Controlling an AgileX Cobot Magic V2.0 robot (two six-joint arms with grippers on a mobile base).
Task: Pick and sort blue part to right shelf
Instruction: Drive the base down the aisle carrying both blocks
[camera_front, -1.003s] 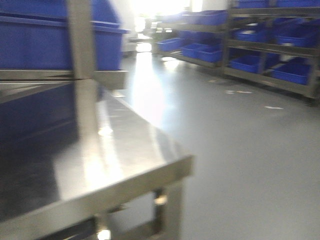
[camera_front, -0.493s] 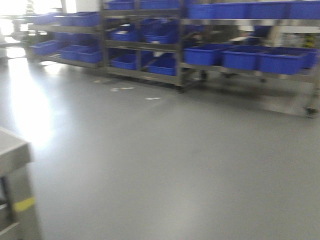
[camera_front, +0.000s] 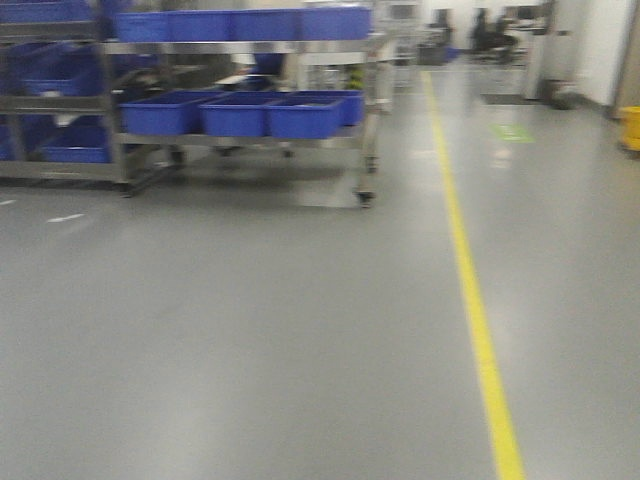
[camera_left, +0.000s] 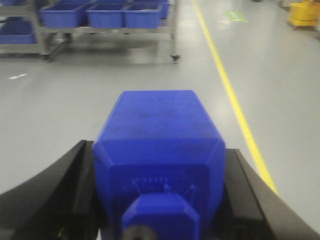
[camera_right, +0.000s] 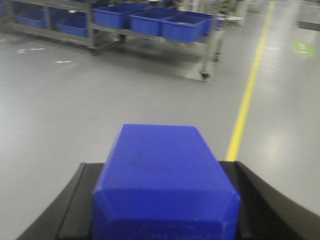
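Transit grip, I reckon: left gripper (camera_left: 160, 200) pinches a blue part (camera_left: 160, 132) by its sides, right gripper (camera_right: 162, 200) pinches a second blue part (camera_right: 160, 165) likewise so nothing drops, and the right shelf (camera_front: 300, 142) sits well off, upper left of the front view.

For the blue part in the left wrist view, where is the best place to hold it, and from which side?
Grip the blue part across its wide near section, on the two flat side faces, coming in from the near end. Those faces look parallel, while the far end tapers and would likely slip. The left gripper has its black fingers flanking just those faces.
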